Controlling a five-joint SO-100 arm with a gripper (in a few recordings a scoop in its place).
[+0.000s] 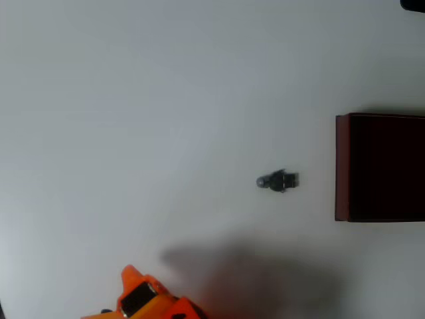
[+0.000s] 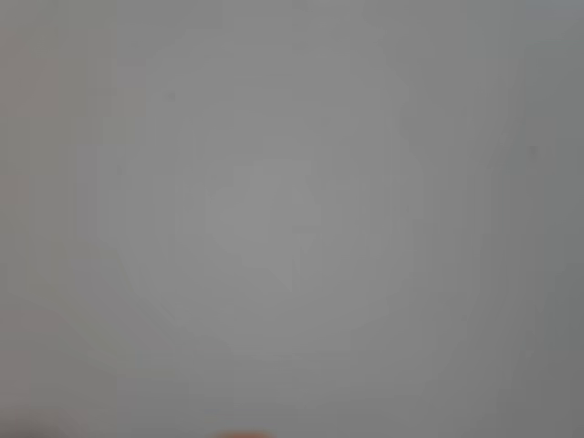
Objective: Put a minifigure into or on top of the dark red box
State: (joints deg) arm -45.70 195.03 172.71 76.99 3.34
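In the overhead view the minifigure (image 1: 277, 181), tiny and dark grey-black with a rounded grey head pointing left, lies on its side on the white table. To its right, cut off by the picture's edge, stands the dark red box (image 1: 342, 166) with maroon walls and an almost black inside. An orange part of my arm with the gripper (image 1: 136, 289) pokes in at the bottom edge, well left of and below the minifigure, not touching it. Its jaws are too cropped to read. The wrist view is a blurred grey surface with a sliver of orange (image 2: 242, 434) at the bottom edge.
The white table (image 1: 133, 119) stretches wide between the arm, the minifigure and the box. A soft shadow (image 1: 252, 272) lies on it near the bottom centre. A dark object (image 1: 415, 4) clips the top right corner.
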